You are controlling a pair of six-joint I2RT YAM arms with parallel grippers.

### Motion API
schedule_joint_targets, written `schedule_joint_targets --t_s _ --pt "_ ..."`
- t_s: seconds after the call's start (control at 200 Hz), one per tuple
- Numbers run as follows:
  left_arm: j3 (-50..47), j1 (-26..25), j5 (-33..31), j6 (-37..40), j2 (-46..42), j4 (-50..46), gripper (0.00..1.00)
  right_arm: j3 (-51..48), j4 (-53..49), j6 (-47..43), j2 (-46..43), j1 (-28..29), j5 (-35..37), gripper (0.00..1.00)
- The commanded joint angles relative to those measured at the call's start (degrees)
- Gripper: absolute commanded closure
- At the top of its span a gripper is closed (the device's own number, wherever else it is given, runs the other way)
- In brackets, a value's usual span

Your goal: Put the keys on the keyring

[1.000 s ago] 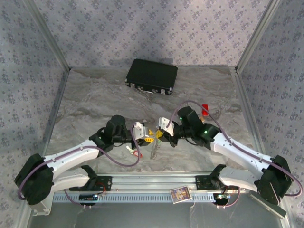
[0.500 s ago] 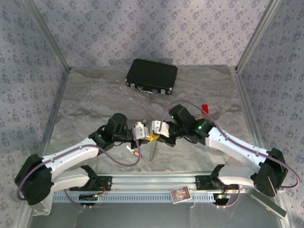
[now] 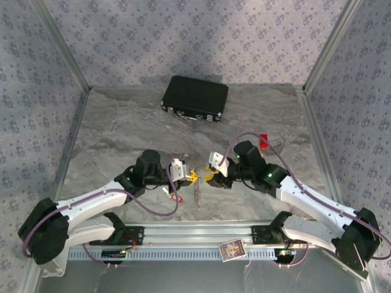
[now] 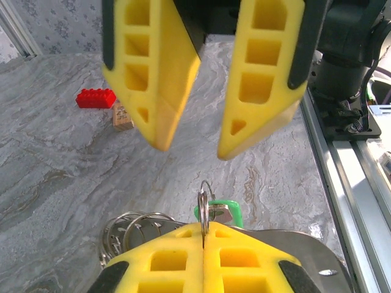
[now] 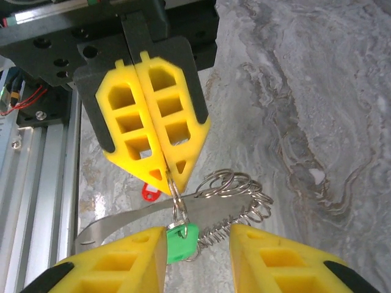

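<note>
My left gripper [image 4: 203, 231] is shut on the thin metal keyring [image 4: 204, 198], held edge-on and upright between its yellow fingertips. A key with a green tag [image 4: 225, 212] hangs from that ring. In the right wrist view the green tag [image 5: 182, 241] dangles just inside my right gripper [image 5: 195, 237], against its left finger, below the left gripper [image 5: 169, 176]. The right gripper's jaws stand open with nothing clamped. A key with a red tag [image 5: 149, 192] lies on the table underneath. From above, the left gripper [image 3: 193, 177] and right gripper [image 3: 209, 177] face each other tip to tip.
A bunch of loose rings [image 5: 241, 186] and a flat shiny metal strip [image 5: 122, 223] hang under the grippers. A red block [image 4: 96, 97] and a tan block [image 4: 122, 116] sit further off. A black case [image 3: 195, 97] rests at the back; the rail [image 3: 201, 232] runs along the near edge.
My right gripper has opened and drawn back a little to the right, letting go of the green-tagged key. The left gripper has closed on the ring and stayed in place.
</note>
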Motion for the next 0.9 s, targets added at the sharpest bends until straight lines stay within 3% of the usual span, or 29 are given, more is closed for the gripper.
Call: schedule_joint_targets --t_s 0.0,0.12,0.57,0.894 --pt "0.0 -0.3 2.2 -1.3 -0.5 5.2 1.0 -1.6 3.9 4.5 -0.4 0.0 -1.6 0.67" --pt "-0.2 -0.3 2.3 -1.5 -0.3 5.7 1.0 -1.8 4.5 4.7 0.5 0.0 -1.7 0.7" --pt "-0.2 -0.3 2.3 -1.1 -0.3 5.4 1.0 -1.0 3.5 4.3 1.5 -0.4 -3.5 0.99" --pt "-0.2 -0.3 2.8 -0.3 -0.7 6.5 1.0 -1.4 3.5 3.9 4.4 -0.6 -3.5 1.0"
